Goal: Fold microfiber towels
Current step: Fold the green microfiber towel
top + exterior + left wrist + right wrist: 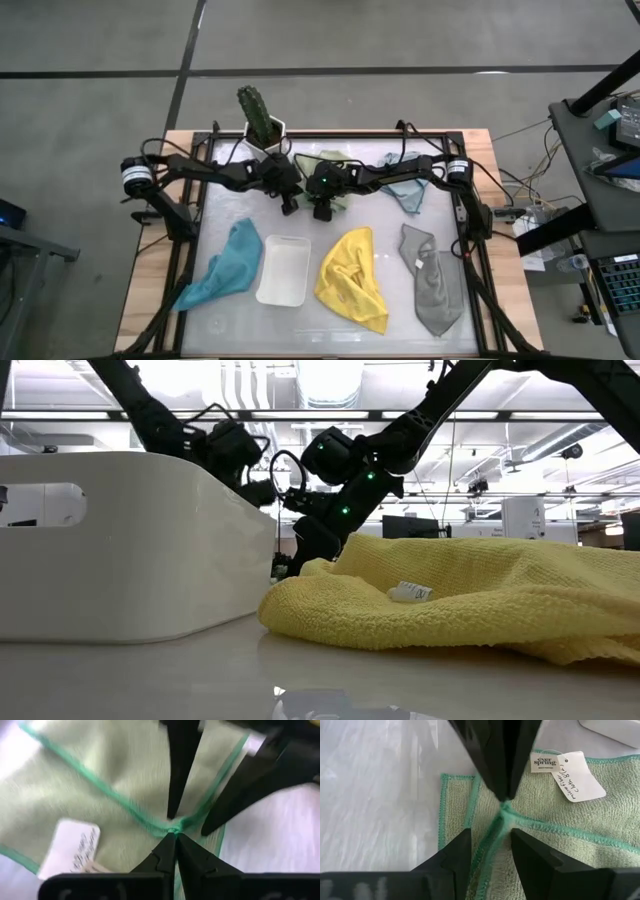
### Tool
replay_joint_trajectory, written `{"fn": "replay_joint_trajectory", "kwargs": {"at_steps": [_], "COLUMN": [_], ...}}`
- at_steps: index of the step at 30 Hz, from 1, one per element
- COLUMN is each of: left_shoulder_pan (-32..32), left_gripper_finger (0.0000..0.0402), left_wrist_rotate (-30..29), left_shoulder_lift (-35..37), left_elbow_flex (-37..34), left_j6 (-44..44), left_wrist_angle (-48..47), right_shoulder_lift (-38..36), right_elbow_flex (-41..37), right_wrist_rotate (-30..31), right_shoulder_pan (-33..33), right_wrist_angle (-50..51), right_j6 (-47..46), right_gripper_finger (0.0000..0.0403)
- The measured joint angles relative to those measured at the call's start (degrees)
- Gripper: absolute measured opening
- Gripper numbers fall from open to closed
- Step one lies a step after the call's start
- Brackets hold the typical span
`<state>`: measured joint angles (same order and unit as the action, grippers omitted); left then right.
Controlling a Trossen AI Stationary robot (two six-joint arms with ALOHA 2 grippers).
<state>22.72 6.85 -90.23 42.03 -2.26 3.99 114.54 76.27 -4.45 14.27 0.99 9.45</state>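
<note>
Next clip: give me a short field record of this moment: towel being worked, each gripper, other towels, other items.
towel in work: pale green towel, at the table's back middle
left gripper: fingers shut, pinching the towel's green edge
right gripper: fingers apart, astride the same edge
other towels: teal towel, yellow towel, grey towel, all unfolded in front; light blue towel at back right
other items: white tray; potted cactus

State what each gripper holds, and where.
Left gripper pinches the pale green towel at its teal-stitched hem. Right gripper holds nothing.
</note>
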Motion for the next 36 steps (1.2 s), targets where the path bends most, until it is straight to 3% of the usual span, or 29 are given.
{"fn": "replay_joint_trajectory", "kwargs": {"at_steps": [11, 15, 20, 25, 32, 36], "left_shoulder_pan": [0.02, 0.02, 0.02, 0.11, 0.28, 0.96], "left_gripper_finger": [0.0, 0.0, 0.0, 0.0, 0.0005, 0.0043], "left_wrist_rotate": [0.11, 0.11, 0.13, 0.07, -0.13, -0.15], "left_shoulder_lift": [3.07, 3.21, 3.87, 5.16, 11.16, 17.24], "left_elbow_flex": [0.45, 0.36, 0.34, 0.73, 1.06, 1.06], "left_j6": [-1.25, -1.22, -1.22, -1.41, -7.24, -9.23], "left_wrist_angle": [0.0, 0.04, 1.71, 1.92, 1.89, 2.99], "right_shoulder_lift": [0.0, 0.0, 0.0, -0.35, -7.6, -13.95], "right_elbow_flex": [0.0, 0.0, 0.0, 0.17, 0.17, 0.17], "right_wrist_rotate": [2.7, 3.05, 3.18, 3.29, 3.14, 2.87], "right_shoulder_pan": [-0.01, 0.02, -0.01, 0.12, 0.39, 0.75], "right_wrist_angle": [-1.92, -1.88, -1.9, -1.01, 2.86, 7.06], "right_j6": [-1.36, -0.92, 0.93, 2.86, 11.47, 17.83], "right_gripper_finger": [0.0125, 0.0093, 0.0019, 0.001, 0.0009, 0.0009]}}
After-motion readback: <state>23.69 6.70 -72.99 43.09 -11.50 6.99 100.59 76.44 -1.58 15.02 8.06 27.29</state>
